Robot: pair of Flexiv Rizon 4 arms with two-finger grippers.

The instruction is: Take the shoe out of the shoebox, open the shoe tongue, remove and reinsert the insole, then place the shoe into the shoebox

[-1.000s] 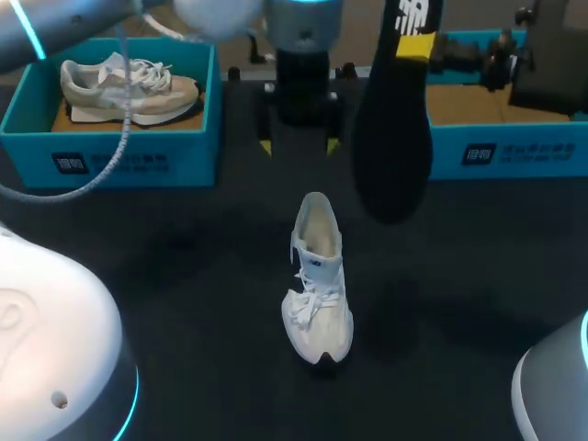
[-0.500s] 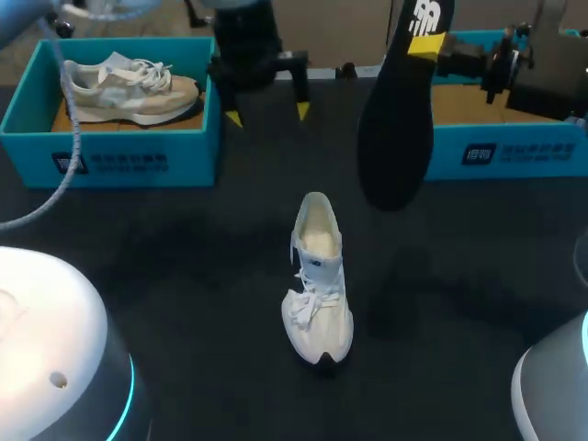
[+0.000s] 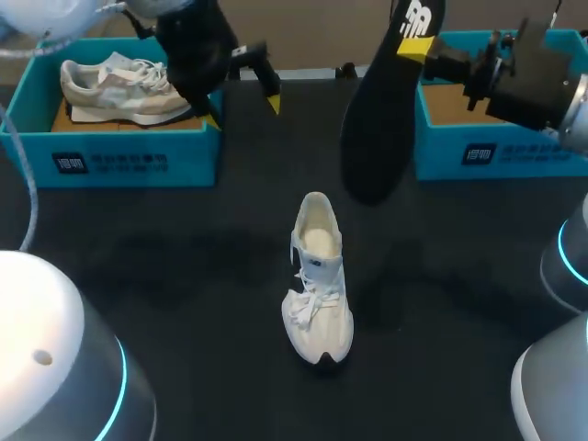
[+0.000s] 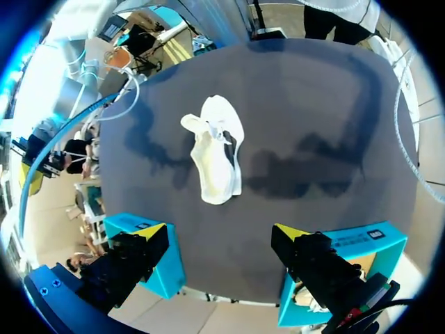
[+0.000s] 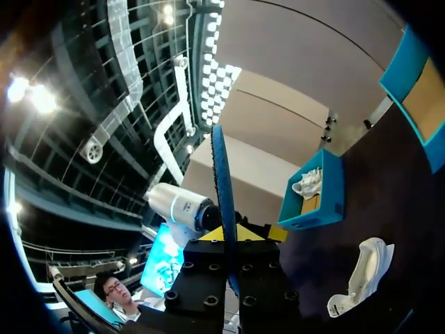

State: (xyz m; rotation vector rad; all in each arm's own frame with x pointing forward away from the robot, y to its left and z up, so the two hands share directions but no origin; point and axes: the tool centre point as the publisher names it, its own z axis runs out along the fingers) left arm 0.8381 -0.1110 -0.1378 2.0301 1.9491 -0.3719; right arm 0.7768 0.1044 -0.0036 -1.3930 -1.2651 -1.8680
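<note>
The white shoe stands upright in the middle of the black table, toe toward me; it also shows ahead of the left gripper and below the right one. Above the table's back hangs the black insole, heel end up, with my right gripper shut on its upper part. In the right wrist view the insole shows edge-on between the yellow tips of that gripper. My left gripper hovers open and empty by the left box's near right corner, its fingers spread wide.
A teal shoebox at the back left holds a beige shoe. A second teal shoebox at the back right shows its bare brown floor. Both boxes flank the dark strip behind the white shoe.
My left arm has swung from the back middle to the left, beside the left box. The right arm has shifted the insole a little to the left. The white shoe has not moved.
</note>
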